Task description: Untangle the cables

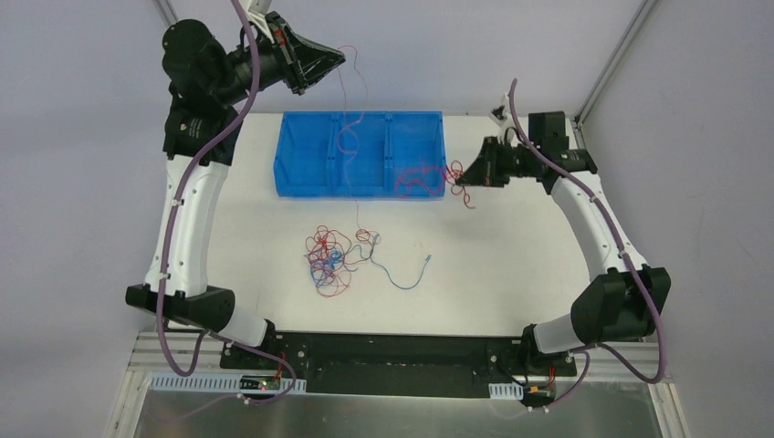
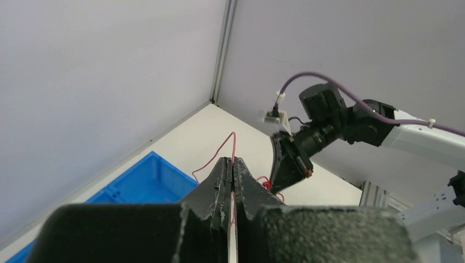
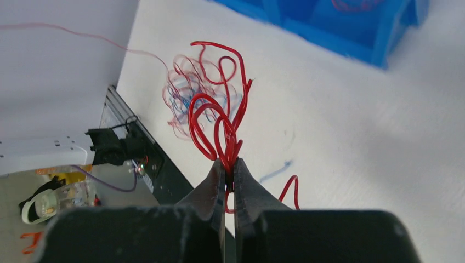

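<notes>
A tangle of thin red, blue and white cables (image 1: 330, 258) lies on the white table in front of the blue bin. My left gripper (image 1: 339, 60) is raised high at the back left, shut on one red cable (image 1: 346, 100) that hangs down over the bin to the tangle; the cable sticks out past the tips in the left wrist view (image 2: 233, 143). My right gripper (image 1: 459, 175) is by the bin's right end, shut on a bunch of red cable loops (image 3: 219, 118). A blue cable (image 1: 406, 276) trails right from the tangle.
A blue three-compartment bin (image 1: 301, 155) stands at the back middle of the table; some red cable (image 1: 415, 178) lies in its right compartment. Grey walls close in at the back. A black bar runs along the near table edge (image 1: 392, 351).
</notes>
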Motion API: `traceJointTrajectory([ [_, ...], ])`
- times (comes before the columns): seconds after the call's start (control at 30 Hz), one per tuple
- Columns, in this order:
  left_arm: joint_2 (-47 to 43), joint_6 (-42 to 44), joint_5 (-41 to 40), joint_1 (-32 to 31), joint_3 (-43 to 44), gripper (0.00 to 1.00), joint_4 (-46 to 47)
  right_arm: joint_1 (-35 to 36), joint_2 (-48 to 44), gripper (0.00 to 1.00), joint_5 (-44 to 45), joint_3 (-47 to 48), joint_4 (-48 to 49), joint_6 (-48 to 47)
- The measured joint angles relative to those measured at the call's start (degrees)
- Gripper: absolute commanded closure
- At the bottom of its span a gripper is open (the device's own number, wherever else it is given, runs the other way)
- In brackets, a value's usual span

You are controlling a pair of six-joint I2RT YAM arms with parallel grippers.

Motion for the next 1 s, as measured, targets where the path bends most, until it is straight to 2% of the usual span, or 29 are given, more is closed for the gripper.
traceJointTrajectory([
  [0.17,-7.37,2.45,-0.11,0.37,-4.63,1.0,-0.35,7.23,2.67,1.0,4.76,11.13,7.17,8.24],
  [0.43,-11.28,4.09,-0.02,0.37,-6.03,1.0,-0.33,17.53,23.17,1.0,19.71,30.82,11.43,16.98],
  [0.5,-11.08,4.11,-0.02,0.37,-6.91,1.0,-0.42,19.67,29.09,0.57,25.03,35.76,11.52,18.47],
  [0.53,-11.04,4.13,-0.04,0.37,-7.37,1.0,-0.52,20.57,31.65,0.41,27.12,37.9,11.72,19.02],
  [0.57,-10.97,4.24,-0.07,0.37,-8.0,1.0,-0.74,21.44,34.14,0.3,28.81,39.78,12.11,19.58],
  [0.63,-10.95,4.39,-0.17,0.37,-9.16,1.0,-1.27,22.53,37.4,0.14,29.51,41.72,13.11,20.33],
  [0.7,-10.93,4.48,-0.59,0.37,-10.14,1.0,-1.73,23.37,39.23,0.07,27.65,42.18,13.77,20.09],
  [0.8,-10.91,4.46,-2.01,0.37,-11.15,1.0,-1.97,23.34,38.6,0.05,20.31,40.98,15.28,18.97],
  [1.0,-10.23,4.44,-7.82,0.37,-11.34,1.0,-2.58,19.71,23.04,0.03,6.23,18.91,23.91,17.57],
])
